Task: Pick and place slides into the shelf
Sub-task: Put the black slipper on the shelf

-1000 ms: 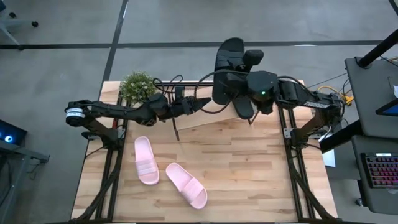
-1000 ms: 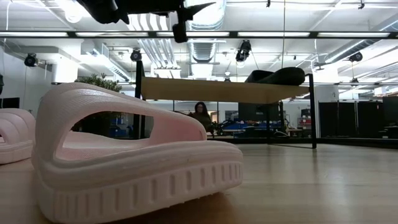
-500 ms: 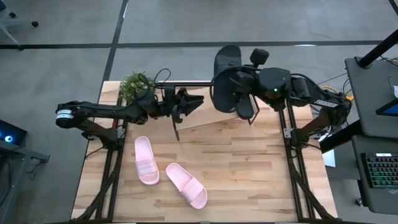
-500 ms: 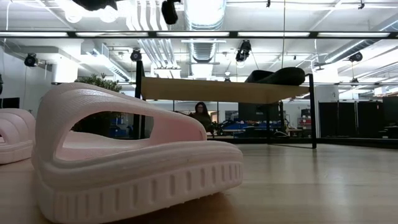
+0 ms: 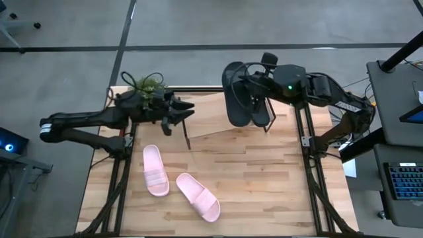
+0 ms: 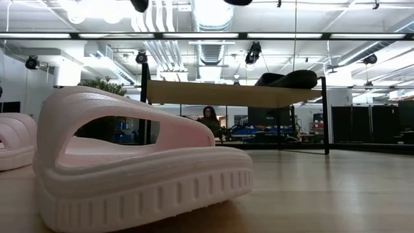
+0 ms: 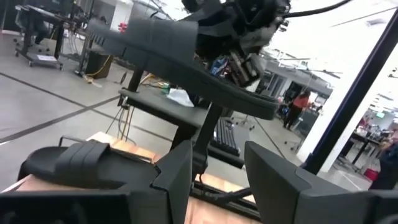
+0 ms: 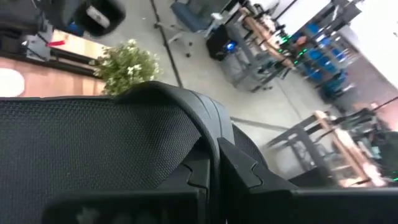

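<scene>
My right gripper (image 5: 256,91) is shut on a black slide (image 5: 234,92) in the air over the right part of the shelf (image 5: 211,123), a slanted light wood board near the table's far edge. The other black slide (image 5: 262,114) lies on the shelf's right end (image 6: 288,79). Both pale pink slides (image 5: 155,170) (image 5: 198,197) lie sole-down on the tabletop, near and to the left. My left gripper (image 5: 185,114) hangs open just left of the shelf, touching nothing. Its wrist view looks across at the shelved black slide (image 7: 68,165) and the held one (image 7: 186,59). My right gripper pinches the black slide between its two fingers at a long side rim (image 8: 208,134), coming level from the table's right. The slide is lifted clear above the shelf and held nearly flat, sole down, its length running from far to near. The slide itself hides the pads.
A small potted plant (image 5: 147,89) stands at the table's far left corner, right behind my left gripper. The shelf's black rod frame (image 6: 143,97) rises at the far side. The wooden tabletop to the right of the pink slides (image 5: 264,178) is bare. A person sits far off in the room (image 6: 209,120).
My left gripper has drawn back from the shelf toward the table's left edge, staying open. My right gripper has turned the black slide, which is now nearly flat, sole down, and has come closer over the shelf's right part.
</scene>
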### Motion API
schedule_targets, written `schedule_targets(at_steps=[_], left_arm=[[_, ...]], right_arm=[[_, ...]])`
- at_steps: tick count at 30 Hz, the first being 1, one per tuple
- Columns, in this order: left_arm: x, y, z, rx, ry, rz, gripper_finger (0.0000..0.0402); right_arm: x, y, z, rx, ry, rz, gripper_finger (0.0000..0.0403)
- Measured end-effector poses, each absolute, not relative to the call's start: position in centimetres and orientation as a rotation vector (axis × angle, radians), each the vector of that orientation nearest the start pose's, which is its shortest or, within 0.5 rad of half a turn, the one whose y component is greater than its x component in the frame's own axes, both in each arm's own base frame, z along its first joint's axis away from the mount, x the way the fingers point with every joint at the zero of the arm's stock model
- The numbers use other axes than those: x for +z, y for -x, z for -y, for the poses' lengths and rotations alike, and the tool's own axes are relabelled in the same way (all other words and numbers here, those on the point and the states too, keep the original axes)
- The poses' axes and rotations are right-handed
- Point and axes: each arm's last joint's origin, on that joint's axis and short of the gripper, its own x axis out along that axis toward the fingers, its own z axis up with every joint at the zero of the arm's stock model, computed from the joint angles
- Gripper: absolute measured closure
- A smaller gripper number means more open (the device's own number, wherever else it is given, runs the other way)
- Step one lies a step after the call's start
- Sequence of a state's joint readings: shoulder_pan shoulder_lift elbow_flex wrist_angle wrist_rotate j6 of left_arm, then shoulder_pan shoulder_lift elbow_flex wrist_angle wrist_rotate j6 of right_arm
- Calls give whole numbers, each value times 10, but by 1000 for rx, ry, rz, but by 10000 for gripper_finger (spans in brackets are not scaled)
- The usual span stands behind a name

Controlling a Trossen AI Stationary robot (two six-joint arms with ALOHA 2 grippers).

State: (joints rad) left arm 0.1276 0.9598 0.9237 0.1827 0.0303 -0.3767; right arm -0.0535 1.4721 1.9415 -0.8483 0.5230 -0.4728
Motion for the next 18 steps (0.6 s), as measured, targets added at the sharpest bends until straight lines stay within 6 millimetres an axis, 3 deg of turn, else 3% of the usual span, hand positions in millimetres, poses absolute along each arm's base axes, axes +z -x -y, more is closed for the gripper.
schedule_targets(at_steps=[9, 18], left_arm=[[373, -181, -22, 71, 346, 159, 269], [341, -176, -22, 111, 427, 109, 269]], right_arm=[[484, -274, 48, -346, 469, -533, 394], [472, -277, 59, -285, 464, -566, 394]])
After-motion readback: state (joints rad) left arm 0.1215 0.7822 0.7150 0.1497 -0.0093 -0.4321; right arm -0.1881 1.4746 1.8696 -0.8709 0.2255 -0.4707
